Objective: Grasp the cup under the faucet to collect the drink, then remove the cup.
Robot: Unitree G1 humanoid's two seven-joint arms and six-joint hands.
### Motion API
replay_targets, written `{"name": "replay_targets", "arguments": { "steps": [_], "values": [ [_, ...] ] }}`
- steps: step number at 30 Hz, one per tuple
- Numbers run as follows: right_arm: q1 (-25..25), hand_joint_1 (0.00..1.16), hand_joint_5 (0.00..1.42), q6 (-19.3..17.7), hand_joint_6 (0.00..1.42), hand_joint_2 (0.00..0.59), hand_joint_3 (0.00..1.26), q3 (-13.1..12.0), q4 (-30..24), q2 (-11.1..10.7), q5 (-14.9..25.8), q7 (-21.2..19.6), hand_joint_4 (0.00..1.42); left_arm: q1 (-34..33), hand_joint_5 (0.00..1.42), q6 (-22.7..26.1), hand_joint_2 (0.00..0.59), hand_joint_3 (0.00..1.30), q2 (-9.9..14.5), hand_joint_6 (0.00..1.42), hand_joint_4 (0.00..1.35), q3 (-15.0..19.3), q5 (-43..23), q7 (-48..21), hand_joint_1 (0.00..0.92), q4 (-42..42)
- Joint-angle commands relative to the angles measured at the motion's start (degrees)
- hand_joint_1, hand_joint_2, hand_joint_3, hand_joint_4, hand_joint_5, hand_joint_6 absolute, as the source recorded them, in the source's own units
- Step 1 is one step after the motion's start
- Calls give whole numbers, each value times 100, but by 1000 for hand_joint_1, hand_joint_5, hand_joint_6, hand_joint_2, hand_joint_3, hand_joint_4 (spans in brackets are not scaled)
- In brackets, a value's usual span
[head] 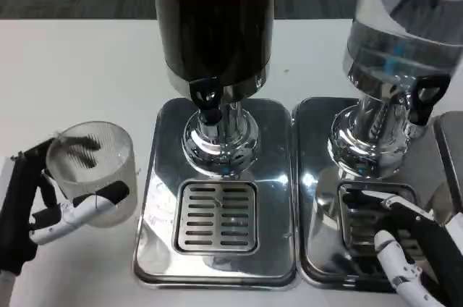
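Head view puts the left hand's fingers (87, 208) first for us: white and black, they wrap around the clear ribbed cup (94, 171), so the left hand (43, 205) holds it upright at the picture's left, over the white table (87, 68). We see the cup left of the middle drip tray (217, 191), apart from it and not beneath the black faucet (208, 101) of the dark drink dispenser (213, 21). On the other side, the right hand (412, 249) lies over the grille of the right drip tray (318, 177), its fingers (394, 253) stretched out and apart, gripping nothing. Above it stands the clear water dispenser (405, 24) on a chrome base. We can read no brand, label or writing on anything here.
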Motion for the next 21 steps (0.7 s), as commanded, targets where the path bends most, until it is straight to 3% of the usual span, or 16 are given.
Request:
{"name": "replay_targets", "arguments": {
  "steps": [1,11,21],
  "values": [
    [-12,175,174,44,196,586,327,29,39,-27,30,30,224,140,933,30,163,610,-153,1143,668,40,-159,-306,337,-491],
    [74,175,174,51,196,586,327,64,-16,43,15,-31,224,-92,933,51,157,616,-558,1144,669,-322,0,-894,335,-542],
    [188,182,182,37,196,586,329,56,-62,90,-7,-78,224,-538,933,77,157,618,-796,1144,669,-594,140,-1078,335,-199]
  ]
}}
